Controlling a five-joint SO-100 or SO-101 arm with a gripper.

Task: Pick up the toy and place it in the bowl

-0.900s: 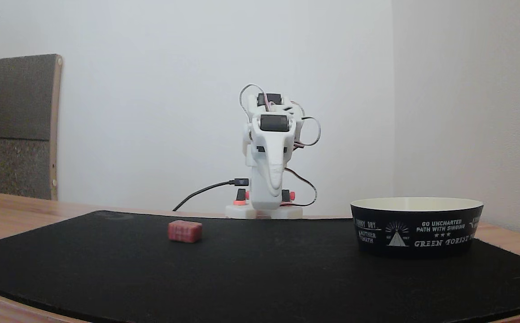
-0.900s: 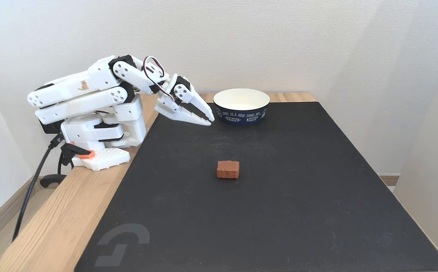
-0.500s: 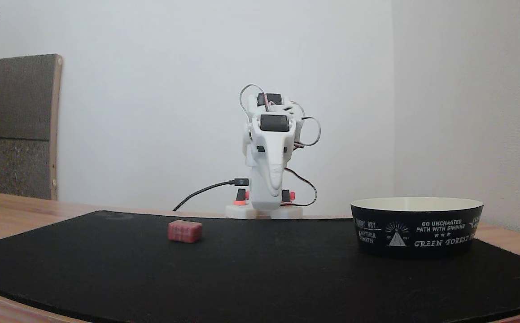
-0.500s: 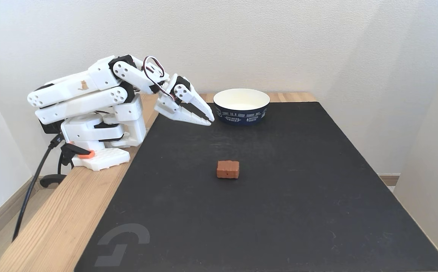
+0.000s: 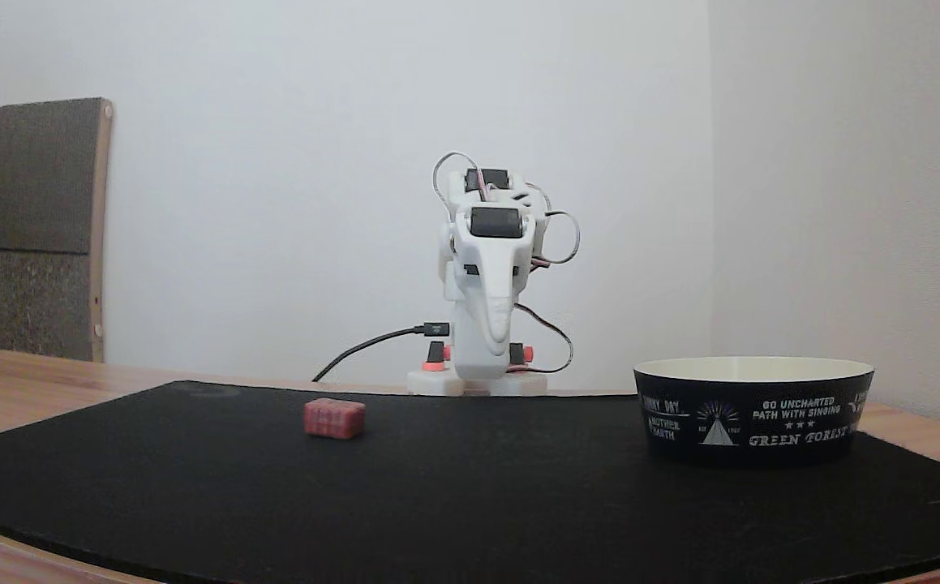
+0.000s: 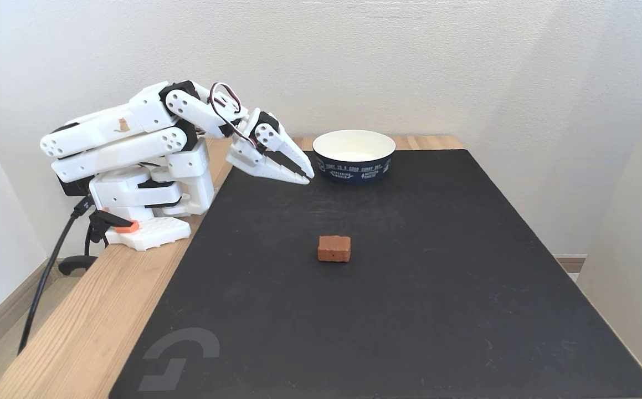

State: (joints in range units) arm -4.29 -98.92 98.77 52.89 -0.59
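The toy (image 5: 334, 418) (image 6: 334, 248), a small reddish-pink block, lies alone on the black mat (image 6: 387, 288). The bowl (image 5: 753, 410) (image 6: 354, 155), black outside with white print and cream inside, stands on the mat's far edge in one fixed view and at the right in the other. It looks empty. My white arm is folded back over its base. My gripper (image 6: 307, 177) (image 5: 496, 339) hangs shut with nothing in it, just left of the bowl and well away from the toy.
The arm's base (image 6: 146, 231) sits on the wooden table (image 6: 82, 327) left of the mat, with a black cable (image 6: 44, 282) trailing off the edge. A wall stands close behind the bowl. A padded brown panel (image 5: 27, 227) leans at the left.
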